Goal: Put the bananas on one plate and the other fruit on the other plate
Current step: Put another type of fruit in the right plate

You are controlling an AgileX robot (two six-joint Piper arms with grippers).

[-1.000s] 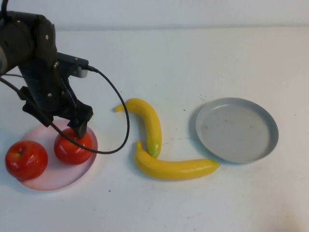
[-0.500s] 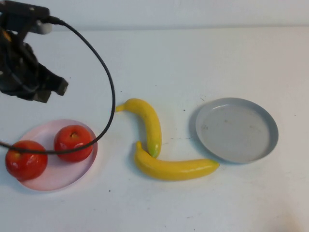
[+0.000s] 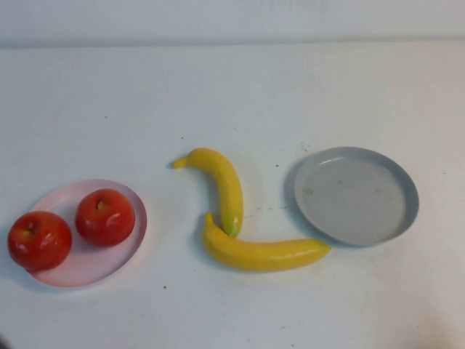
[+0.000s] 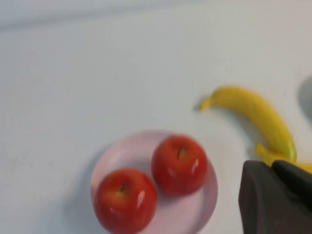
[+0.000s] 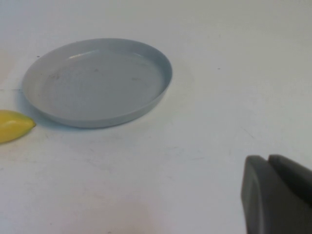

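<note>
Two red apples rest on the pale pink plate (image 3: 127,240): one apple (image 3: 105,217) inside it, the other apple (image 3: 40,241) over its left rim. Both bananas lie on the table between the plates, one banana (image 3: 221,185) curving down to touch the other banana (image 3: 261,253). The grey plate (image 3: 356,195) on the right holds nothing. Neither arm shows in the high view. My left gripper (image 4: 271,165) is shut and empty, hovering back from the apples (image 4: 179,165) and pink plate (image 4: 195,214). My right gripper (image 5: 268,158) is shut and empty, well short of the grey plate (image 5: 97,83).
The white table ends at a pale back wall (image 3: 232,18). A banana tip (image 5: 14,126) shows beside the grey plate in the right wrist view.
The left arm has lifted off the apple on the pink plate and pulled back out of the high view, and its gripper has shut. The fruit stays in place.
</note>
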